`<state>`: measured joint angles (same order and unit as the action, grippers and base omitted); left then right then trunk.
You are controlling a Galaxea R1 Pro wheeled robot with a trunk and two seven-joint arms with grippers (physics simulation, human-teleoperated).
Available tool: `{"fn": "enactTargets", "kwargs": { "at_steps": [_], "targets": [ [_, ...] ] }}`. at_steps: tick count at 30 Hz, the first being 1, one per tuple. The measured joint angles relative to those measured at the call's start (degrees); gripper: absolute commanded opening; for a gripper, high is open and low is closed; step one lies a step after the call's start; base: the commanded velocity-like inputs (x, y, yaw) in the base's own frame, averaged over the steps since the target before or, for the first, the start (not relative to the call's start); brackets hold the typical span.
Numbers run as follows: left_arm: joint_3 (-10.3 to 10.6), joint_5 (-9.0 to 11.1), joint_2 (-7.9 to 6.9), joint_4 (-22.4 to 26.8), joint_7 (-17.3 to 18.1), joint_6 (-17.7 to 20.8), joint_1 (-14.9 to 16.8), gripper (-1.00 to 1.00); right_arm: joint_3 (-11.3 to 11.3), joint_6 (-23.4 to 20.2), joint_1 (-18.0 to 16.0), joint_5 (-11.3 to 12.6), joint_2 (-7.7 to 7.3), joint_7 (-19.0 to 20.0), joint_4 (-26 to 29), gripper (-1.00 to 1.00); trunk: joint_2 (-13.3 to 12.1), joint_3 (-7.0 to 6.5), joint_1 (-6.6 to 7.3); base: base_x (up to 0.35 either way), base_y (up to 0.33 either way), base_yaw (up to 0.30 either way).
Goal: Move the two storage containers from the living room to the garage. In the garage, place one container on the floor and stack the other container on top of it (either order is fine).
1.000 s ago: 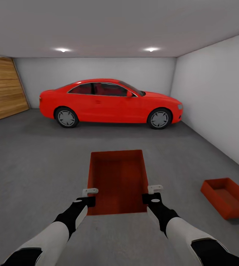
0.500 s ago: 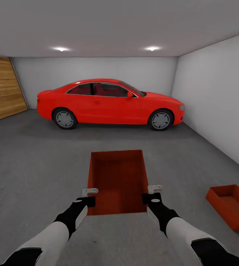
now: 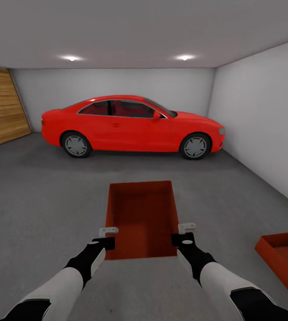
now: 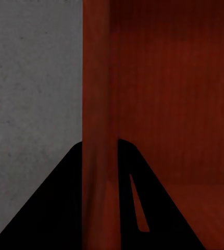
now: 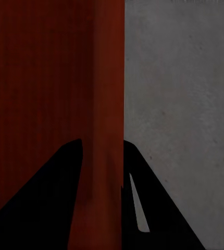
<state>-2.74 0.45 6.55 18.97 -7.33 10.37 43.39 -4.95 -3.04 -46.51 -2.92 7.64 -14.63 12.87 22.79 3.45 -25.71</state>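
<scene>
Two red boxes in the garage: one box (image 3: 142, 218) carried at 12 o'clock ahead of the trunk, above the grey floor (image 3: 37, 209); the other box (image 3: 284, 261) down on the floor at 4 o'clock, near the pale wall (image 3: 264, 120), cut by the frame edge. Left end effector (image 3: 108, 237) clamped on the carried box's left side wall, right end effector (image 3: 184, 234) clamped on its right side wall, both near the close end. Probably the carry-in step, stacking not yet done. Next move calls for a turn toward 4 o'clock, a squared approach over the floor box, then a level lowering so one box sits on the other. Head view gives the room: red car (image 3: 133, 125) at 12 o'clock by the back wall, wooden door (image 3: 3, 107) at 10 o'clock. Wrist views add the grip itself: dark fingers (image 4: 70, 208) either side of the box wall in the left one, fingers (image 5: 159, 208) likewise astride the wall in the right, concrete beyond.
</scene>
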Motion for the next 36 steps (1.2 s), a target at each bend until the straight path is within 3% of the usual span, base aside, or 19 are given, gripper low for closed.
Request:
{"fn": "enactTargets", "kwargs": {
  "at_steps": [36],
  "targets": [
    [0.0,0.0,0.0,0.0,0.0,0.03,0.0,-1.0,0.0,-0.02,0.0,0.01,0.0,0.0,0.0,-1.0,0.0,0.0,0.0,0.323,0.0,0.0]
  ]
}}
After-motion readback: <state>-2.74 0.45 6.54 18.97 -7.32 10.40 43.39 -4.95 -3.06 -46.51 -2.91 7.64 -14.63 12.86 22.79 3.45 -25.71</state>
